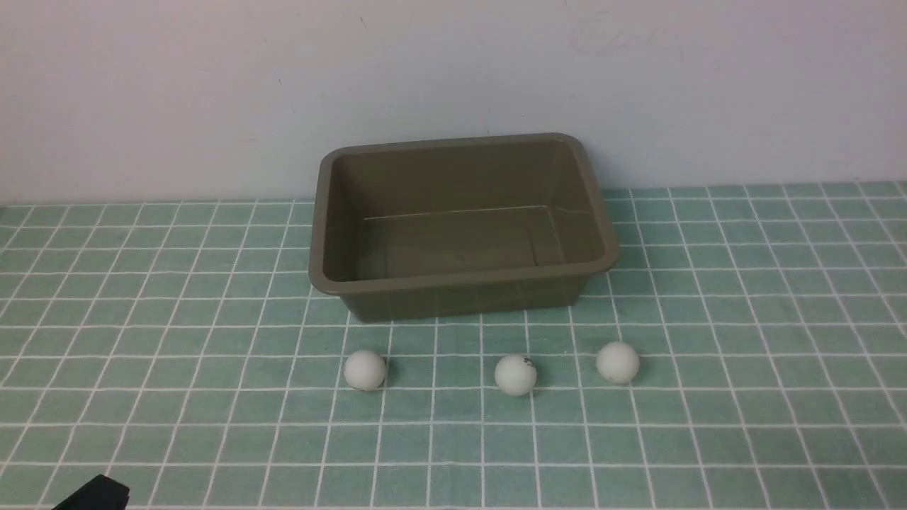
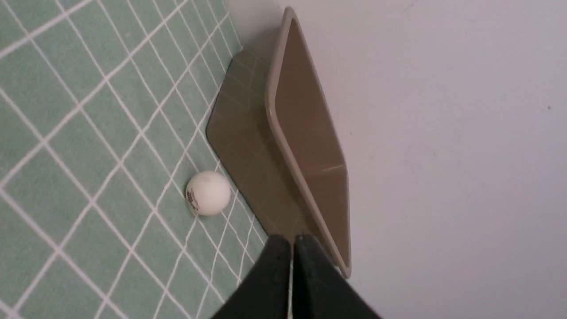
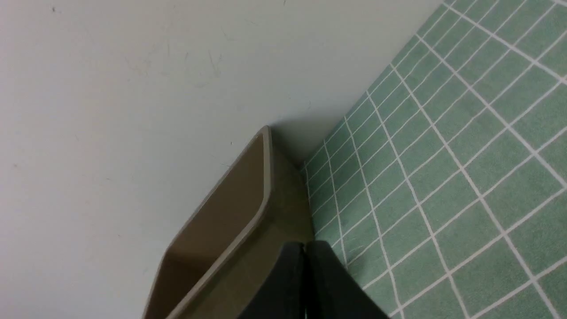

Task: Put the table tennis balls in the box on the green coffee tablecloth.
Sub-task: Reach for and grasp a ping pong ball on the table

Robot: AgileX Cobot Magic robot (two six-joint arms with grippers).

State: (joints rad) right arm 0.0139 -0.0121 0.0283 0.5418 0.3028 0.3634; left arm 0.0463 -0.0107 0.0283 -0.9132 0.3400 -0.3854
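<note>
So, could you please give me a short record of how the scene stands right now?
surface: green coffee tablecloth with a white grid
box: olive-brown, upright, empty, close to the wall
balls: left ball, middle ball, right ball, in a row on the cloth in front of the box, apart from each other
left pincer: shut, holding nothing
right pincer: shut, holding nothing
progress: no ball in the box yet

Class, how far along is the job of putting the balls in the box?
Done: nothing; the box is empty. In hand: nothing; the left hand and right hand are shut, empty. Left: the left ball, middle ball and right ball, all on the cloth.
</note>
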